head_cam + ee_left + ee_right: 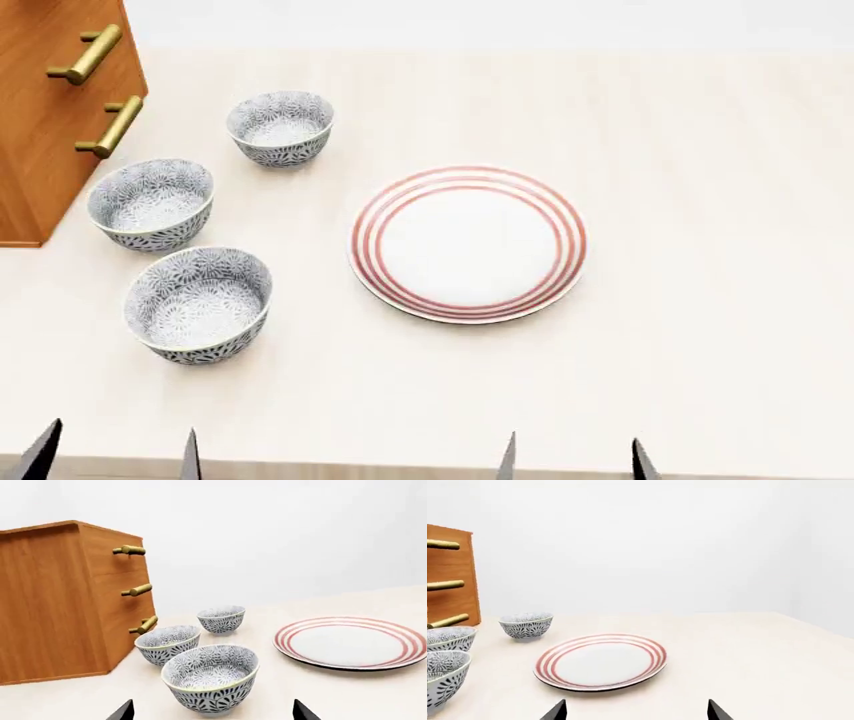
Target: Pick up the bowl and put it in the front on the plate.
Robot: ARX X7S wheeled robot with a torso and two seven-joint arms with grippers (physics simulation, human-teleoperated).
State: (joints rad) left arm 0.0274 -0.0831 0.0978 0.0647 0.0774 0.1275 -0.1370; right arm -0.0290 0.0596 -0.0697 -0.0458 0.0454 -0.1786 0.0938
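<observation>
Three patterned bowls stand in a row left of the plate (467, 243). The front bowl (199, 305) is the nearest one, upright on the table. In the left wrist view this front bowl (211, 677) sits just ahead of my left gripper (213, 711), centred between its widely spread fingertips and untouched. My left gripper (118, 458) is open at the table's near edge, slightly left of the bowl. My right gripper (575, 462) is open and empty, in front of the red-ringed plate (600, 662). The plate (350, 642) holds nothing.
The middle bowl (151, 203) and the far bowl (280, 127) stand behind the front one. A wooden drawer cabinet (54, 100) with brass handles stands at the far left, close to the middle bowl. The pale table (721, 300) stretches to the right.
</observation>
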